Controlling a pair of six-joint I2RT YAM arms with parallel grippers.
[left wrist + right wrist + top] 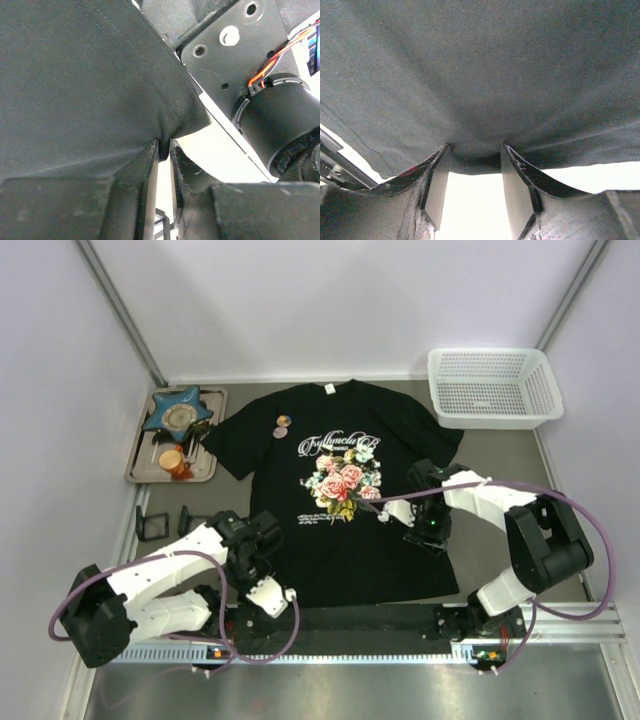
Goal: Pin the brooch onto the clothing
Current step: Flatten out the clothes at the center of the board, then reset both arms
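Observation:
The clothing (340, 530), a black T-shirt with a rose print, lies flat in the middle of the table. The brooch (280, 432), a small pale round piece, rests on the shirt near its left shoulder, far from both grippers. My left gripper (284, 592) is at the shirt's near left hem corner. In the left wrist view its fingers (150, 165) are shut on the hem fabric (100, 80). My right gripper (428, 536) sits at the shirt's right edge. The right wrist view shows its jaws apart, with the fabric edge (480, 90) draped across the fingertips (512, 165).
A metal tray (140, 465) at the far left holds a blue star-shaped dish (178, 412) and a small orange cup (172, 460). Black square boxes (150, 522) stand near the left arm. A white basket (493, 387) sits at the back right.

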